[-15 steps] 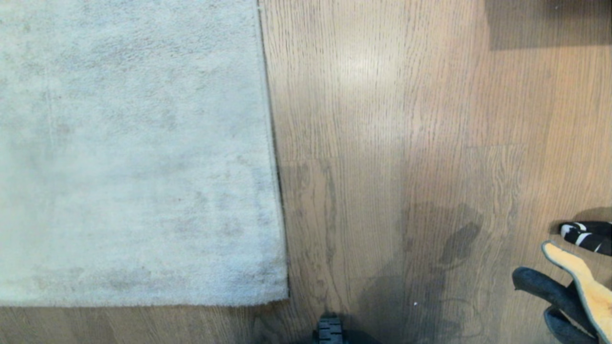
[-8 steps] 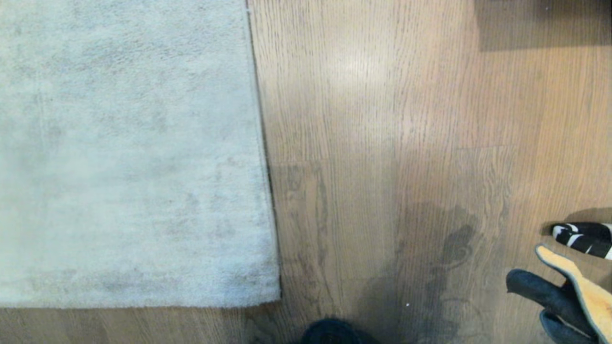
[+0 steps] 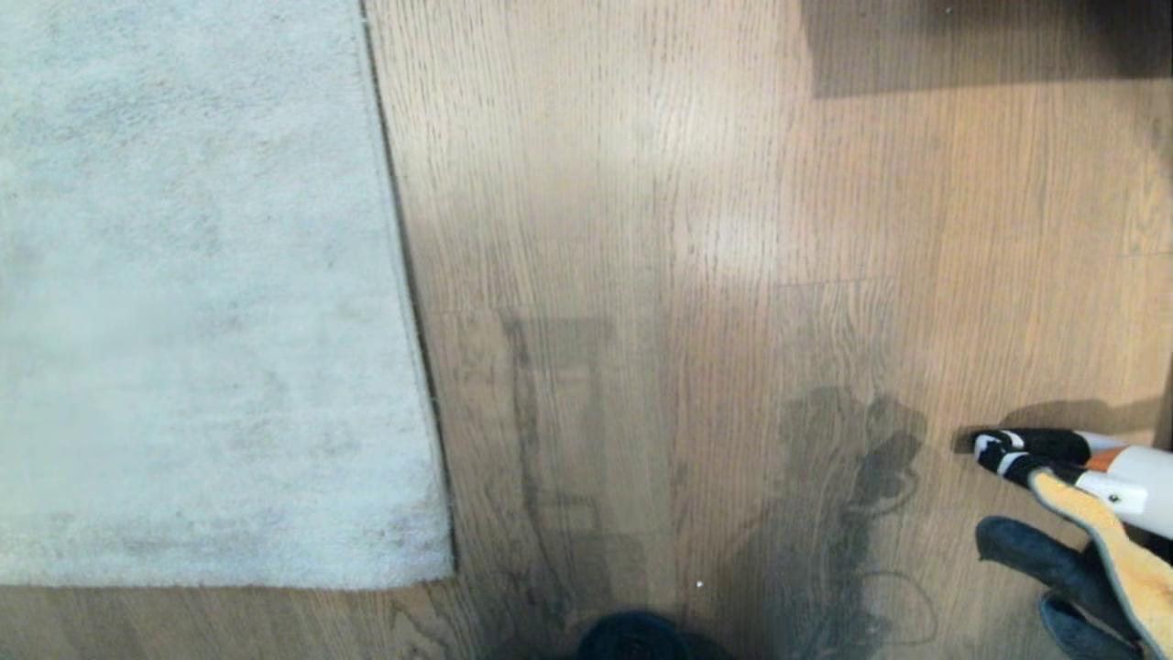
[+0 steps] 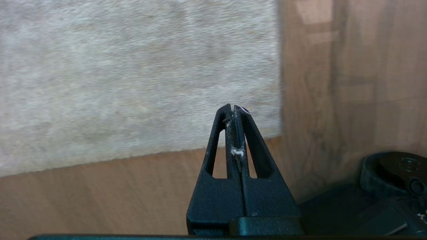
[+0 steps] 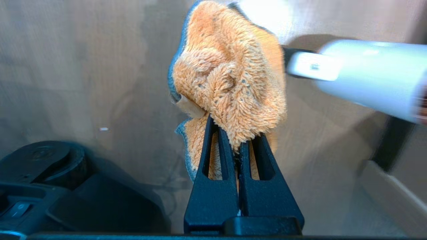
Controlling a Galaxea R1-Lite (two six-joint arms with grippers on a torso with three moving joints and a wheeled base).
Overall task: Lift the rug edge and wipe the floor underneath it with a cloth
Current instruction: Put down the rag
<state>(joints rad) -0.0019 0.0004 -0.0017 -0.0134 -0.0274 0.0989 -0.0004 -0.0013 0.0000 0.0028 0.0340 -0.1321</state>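
Simply fluffy orange cloth (image 5: 230,86) (grey-trimmed)

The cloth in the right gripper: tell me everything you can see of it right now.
The cloth is a small, fluffy orange microfibre piece with dark grey trim and a dark grey reverse. It is bunched and folded, pinched between the shut fingers of the right gripper, hanging above the floor, not touching it. In the head view it shows at the lower right corner, well away from the rug.

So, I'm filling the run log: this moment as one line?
rug edge: flat, unlifted | cloth: clamped in right end effector | left end effector: shut, empty
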